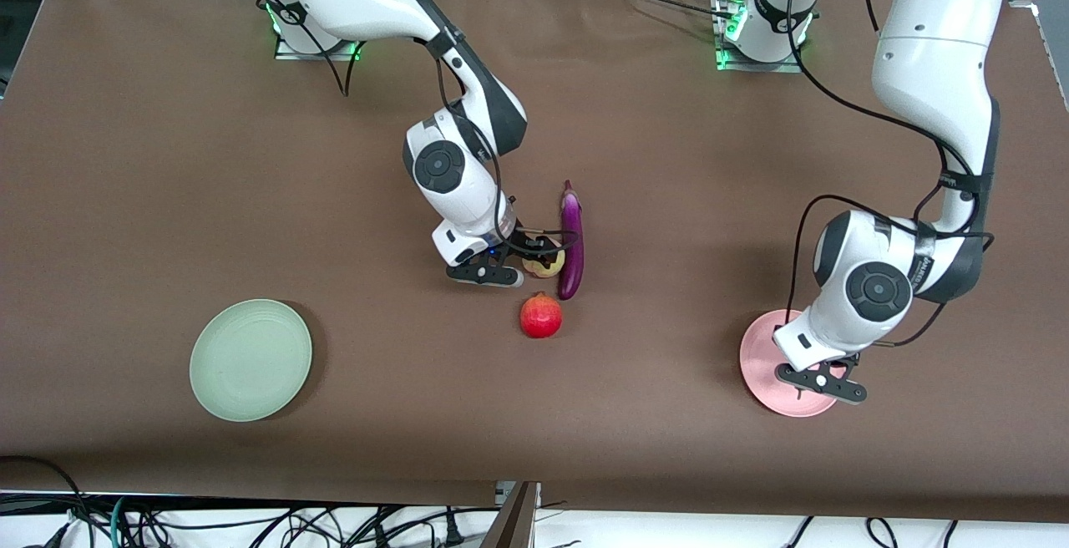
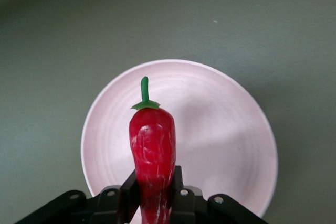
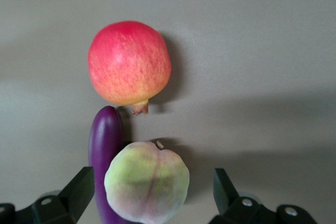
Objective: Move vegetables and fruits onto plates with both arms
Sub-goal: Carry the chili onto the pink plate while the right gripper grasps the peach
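Note:
My left gripper (image 1: 823,381) is shut on the red chili pepper (image 2: 152,145) and holds it over the light pink plate (image 1: 760,364), which also shows in the left wrist view (image 2: 220,129). My right gripper (image 1: 541,257) is open and low at the table's middle, its fingers apart on either side of the peach (image 1: 547,264). The peach (image 3: 147,182) lies against the purple eggplant (image 1: 572,243), whose tip (image 3: 105,145) is also between the fingers. The red pomegranate (image 1: 541,316) lies nearer the front camera than the peach. The mint green plate (image 1: 250,359) is bare.
The brown table (image 1: 167,155) carries the green plate toward the right arm's end and the pink plate toward the left arm's end. Cables hang below the table's front edge (image 1: 250,523).

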You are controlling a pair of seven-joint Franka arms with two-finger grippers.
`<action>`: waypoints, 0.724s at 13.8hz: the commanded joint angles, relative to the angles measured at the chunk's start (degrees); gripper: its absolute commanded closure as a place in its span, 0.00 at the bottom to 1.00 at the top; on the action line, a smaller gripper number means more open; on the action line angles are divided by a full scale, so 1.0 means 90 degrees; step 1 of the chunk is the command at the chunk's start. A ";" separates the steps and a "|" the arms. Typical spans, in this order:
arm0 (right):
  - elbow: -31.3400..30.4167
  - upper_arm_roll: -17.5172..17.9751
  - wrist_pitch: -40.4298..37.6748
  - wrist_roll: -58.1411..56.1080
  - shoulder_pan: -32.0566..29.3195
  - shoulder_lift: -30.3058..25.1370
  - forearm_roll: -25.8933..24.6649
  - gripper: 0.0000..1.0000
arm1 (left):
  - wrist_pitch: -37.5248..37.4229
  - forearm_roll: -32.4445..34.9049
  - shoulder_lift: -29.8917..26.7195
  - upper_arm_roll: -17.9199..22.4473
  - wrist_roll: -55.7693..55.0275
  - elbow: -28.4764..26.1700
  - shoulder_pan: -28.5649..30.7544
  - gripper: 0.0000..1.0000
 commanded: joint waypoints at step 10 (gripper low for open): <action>0.0116 -0.0063 0.0583 0.0038 0.0354 0.0494 0.0129 0.09 | 0.0279 -0.1765 0.0426 -0.0045 0.0185 0.0240 0.0167 0.00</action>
